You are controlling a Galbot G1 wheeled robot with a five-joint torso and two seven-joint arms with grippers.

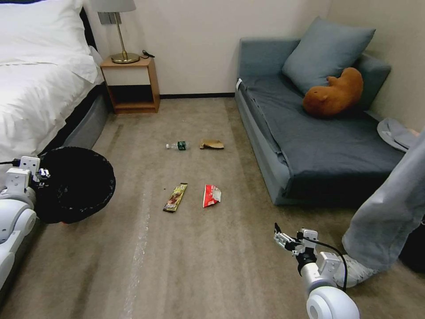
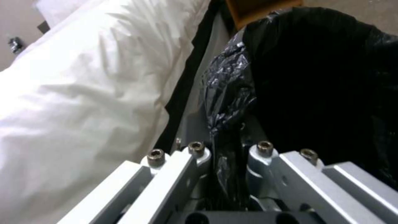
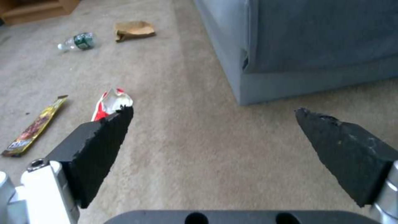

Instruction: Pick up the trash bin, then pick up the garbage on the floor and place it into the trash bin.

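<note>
Left gripper (image 2: pixel 226 161) jaws clamp trash bin (image 1: pixel 75 184) rim beside bed (image 1: pixel 40 84); right gripper (image 3: pixel 213 113) jaws apart above carpet, near sofa (image 1: pixel 310 146).

A round bin lined with crinkled black plastic (image 1: pixel 77 184) is tilting beside the bed; a red-and-white wrapper (image 1: pixel 211 195), gold-brown snack wrapper (image 1: pixel 175 197), clear green-labelled bottle (image 1: pixel 178 145) and crumpled brown paper bag (image 1: pixel 211 144) are lying on the carpet

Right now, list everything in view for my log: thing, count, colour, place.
trash bin: 1, black-lined, held at bedside
bottle: 1, clear, green label, far carpet
paper bag: 1, brown, beside bottle
snack wrapper: 1, gold-brown, mid carpet
red-and-white wrapper: 1, beside it
bed: 1, white, left
nightstand: 1, wooden, with lamp
sofa: 1, blue-grey, right
cushion: 1, blue-grey
plush toy: 1, brown
person's leg: grey, right edge
left gripper: shut on bin liner
right gripper: open, above carpet
</note>
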